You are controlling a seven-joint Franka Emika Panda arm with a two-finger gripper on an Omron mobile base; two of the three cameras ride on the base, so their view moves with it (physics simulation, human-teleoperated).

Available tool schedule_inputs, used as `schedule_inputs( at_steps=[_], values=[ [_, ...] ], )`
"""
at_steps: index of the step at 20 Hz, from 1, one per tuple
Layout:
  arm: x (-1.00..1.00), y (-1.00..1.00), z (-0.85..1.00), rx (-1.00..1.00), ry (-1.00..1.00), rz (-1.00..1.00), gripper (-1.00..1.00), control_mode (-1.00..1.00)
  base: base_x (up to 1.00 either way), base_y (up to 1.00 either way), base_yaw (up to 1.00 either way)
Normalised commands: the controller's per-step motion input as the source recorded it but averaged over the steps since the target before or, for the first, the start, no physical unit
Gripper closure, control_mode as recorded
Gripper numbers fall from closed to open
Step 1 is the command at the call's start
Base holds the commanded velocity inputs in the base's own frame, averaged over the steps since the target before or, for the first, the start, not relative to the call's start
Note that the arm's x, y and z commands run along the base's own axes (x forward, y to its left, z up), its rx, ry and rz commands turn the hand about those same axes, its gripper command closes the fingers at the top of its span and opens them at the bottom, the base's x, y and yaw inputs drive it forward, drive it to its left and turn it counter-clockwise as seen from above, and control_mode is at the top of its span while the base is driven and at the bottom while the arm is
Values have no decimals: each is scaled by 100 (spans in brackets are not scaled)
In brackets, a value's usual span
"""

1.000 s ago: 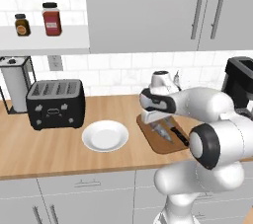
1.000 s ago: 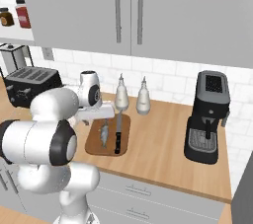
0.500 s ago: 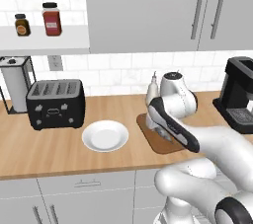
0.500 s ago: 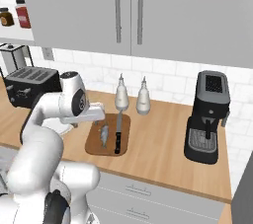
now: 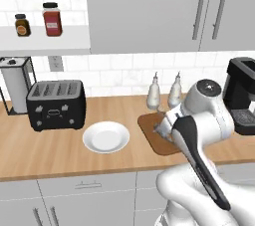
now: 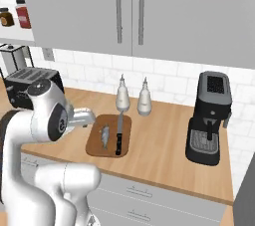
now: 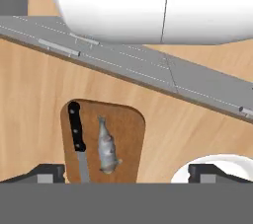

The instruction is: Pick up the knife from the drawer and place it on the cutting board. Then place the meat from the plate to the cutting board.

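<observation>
you had both things down on the cutting board (image 6: 94, 146): the knife (image 6: 119, 137) lay along its right half, black handle toward the worktop's front edge, and the fish (image 6: 105, 136) lay just beside it, toward the board's middle, apart from the blade. the white plate (image 5: 105, 137) sat bare on the worktop between the board and the toaster (image 5: 55, 103).

the gripper (image 7: 126, 172) stood wide open with nothing in it, well above the board. judging from that, the placing looked done, so the step in hand was clearing away: you'd have done well to lift straight off and swing wide of the two bottles (image 6: 133, 96) at the board's back edge, so nothing got nudged.

in the base views the arm's white body covered part of the board, and the drawers could be made out below the worktop. in the hand view the fingertips (image 7: 47, 173) were cut off low, and the plate's rim showed only partly.
</observation>
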Motion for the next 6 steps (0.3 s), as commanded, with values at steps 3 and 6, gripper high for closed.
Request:
schedule_inputs(
  at_steps=[3, 6],
  values=[
    [-79, 0, 97, 8, -27, 1, -100, -100, 0, 0, 0],
    [-71, 0, 100, 11, -26, 1, -100, -100, 0, 0, 0]
  ],
)
